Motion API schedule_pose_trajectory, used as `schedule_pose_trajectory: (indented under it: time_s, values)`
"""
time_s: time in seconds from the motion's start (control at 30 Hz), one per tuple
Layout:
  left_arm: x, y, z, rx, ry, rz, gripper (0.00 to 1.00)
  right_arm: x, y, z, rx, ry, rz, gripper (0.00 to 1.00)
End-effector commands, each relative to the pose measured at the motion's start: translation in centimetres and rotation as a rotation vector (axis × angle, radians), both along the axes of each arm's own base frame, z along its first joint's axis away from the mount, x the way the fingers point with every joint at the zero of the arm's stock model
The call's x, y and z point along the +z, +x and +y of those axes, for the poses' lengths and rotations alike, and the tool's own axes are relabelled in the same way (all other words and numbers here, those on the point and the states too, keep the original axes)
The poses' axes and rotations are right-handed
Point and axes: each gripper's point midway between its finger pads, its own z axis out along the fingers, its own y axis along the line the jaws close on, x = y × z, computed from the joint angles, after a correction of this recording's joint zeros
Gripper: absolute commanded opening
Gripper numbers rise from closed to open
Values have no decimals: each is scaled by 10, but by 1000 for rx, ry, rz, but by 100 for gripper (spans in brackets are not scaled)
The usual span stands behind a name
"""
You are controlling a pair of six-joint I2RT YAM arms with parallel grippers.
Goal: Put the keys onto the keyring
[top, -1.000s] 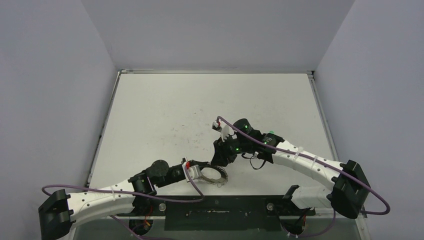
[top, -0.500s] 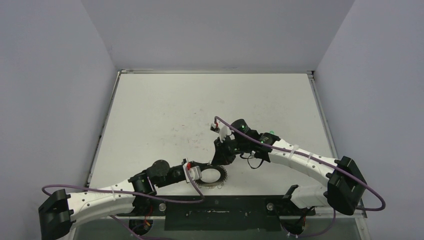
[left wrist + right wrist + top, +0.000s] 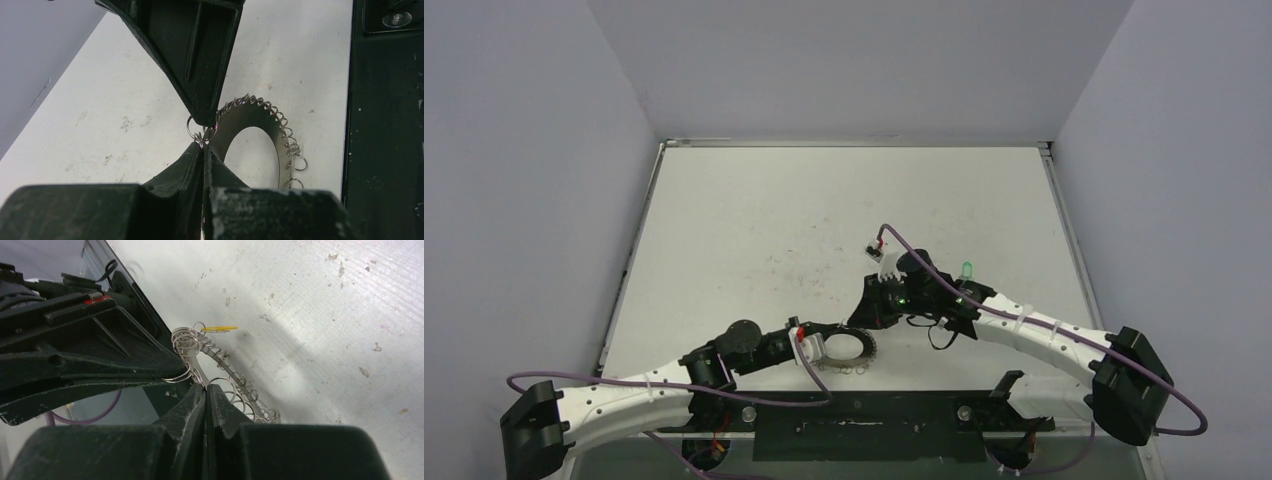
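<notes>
Left hand (image 3: 202,146) fully closed on the rim of the keyring (image 3: 250,114), at the near side of the bench (image 3: 125,90); right hand (image 3: 205,388) closed too, tips among the wire loops (image 3: 187,342), grip unclear; yellow key (image 3: 220,329) sits edge-on at the loops; judgement: hold keyring steady, work one loop only, small moves; no container in view

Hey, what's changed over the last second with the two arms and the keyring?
The right gripper closed at the wire loops of the keyring, and its wrist shifted slightly right. Whether it pinches a loop is unclear. The left gripper stayed shut on the ring's edge, and the keyring barely moved.
</notes>
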Motion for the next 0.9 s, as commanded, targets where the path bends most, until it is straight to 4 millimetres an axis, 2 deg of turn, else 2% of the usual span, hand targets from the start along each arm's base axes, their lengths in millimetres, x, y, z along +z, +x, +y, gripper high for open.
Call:
schedule_pose_trajectory:
  time_s: [0.0, 0.23, 0.3, 0.5, 0.87]
  values:
    - [14, -2, -1, -14, -38, -35, 0, 8, 41, -13, -296, 55, -5, 0]
    - [7, -2, 2, -15, -11, -44, 0, 16, 47, -19, -393, 140, 58, 0]
    - [5, -1, 3, -17, 5, -55, 0, 25, 50, -17, -399, 183, 55, 0]
    - [1, 2, 3, -26, 75, -97, 0, 33, 50, -15, -414, 232, 75, 0]
    - [10, 7, -1, -23, 98, -134, 0, 25, 53, -13, -458, 234, 130, 0]
